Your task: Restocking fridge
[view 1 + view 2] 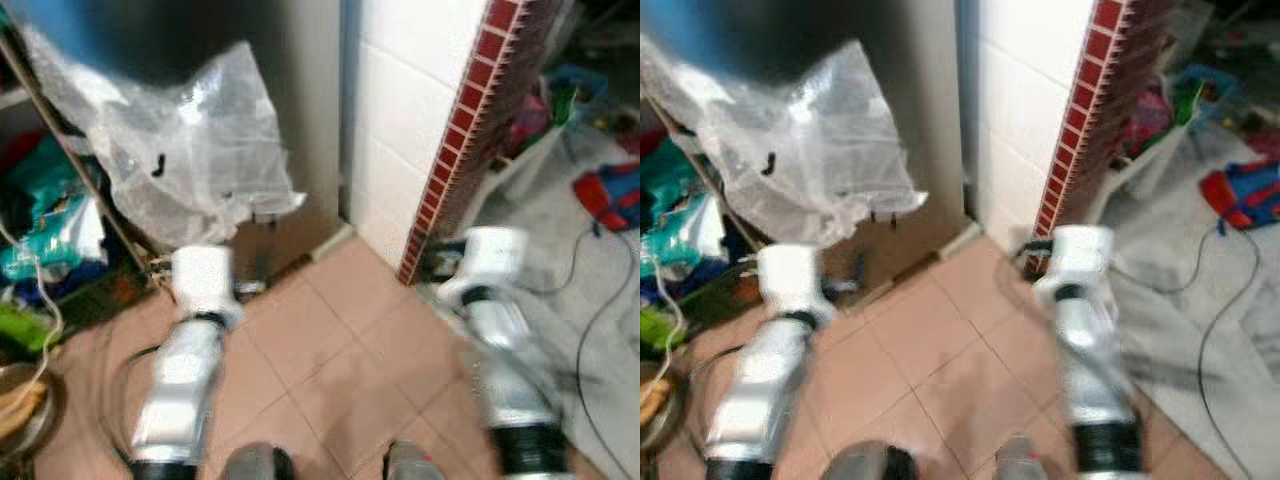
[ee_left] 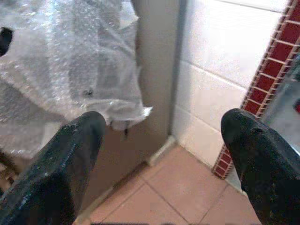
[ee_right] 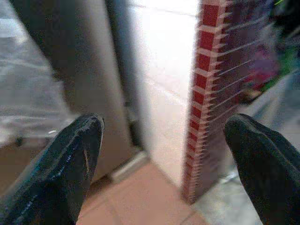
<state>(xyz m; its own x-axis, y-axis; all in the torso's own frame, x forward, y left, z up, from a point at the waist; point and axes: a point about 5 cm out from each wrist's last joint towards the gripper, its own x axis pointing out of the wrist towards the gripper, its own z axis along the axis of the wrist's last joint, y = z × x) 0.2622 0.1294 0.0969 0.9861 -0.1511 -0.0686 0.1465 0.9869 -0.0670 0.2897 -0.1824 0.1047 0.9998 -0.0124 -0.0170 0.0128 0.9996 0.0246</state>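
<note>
Left wrist view: the left gripper is held wide apart (nothing between its fingers) before bubble wrap; the right gripper is likewise spread, facing a red-tiled wall edge.

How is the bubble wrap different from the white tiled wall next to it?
The bubble wrap is see-through, crumpled and hangs loose with a ragged lower edge; the tiled wall is opaque, flat and rigid. The wrap drapes over things on the robot's left, while the wall stands to the right of it and ends in a strip of red tiles. Both are pale and reflect the light.
</note>
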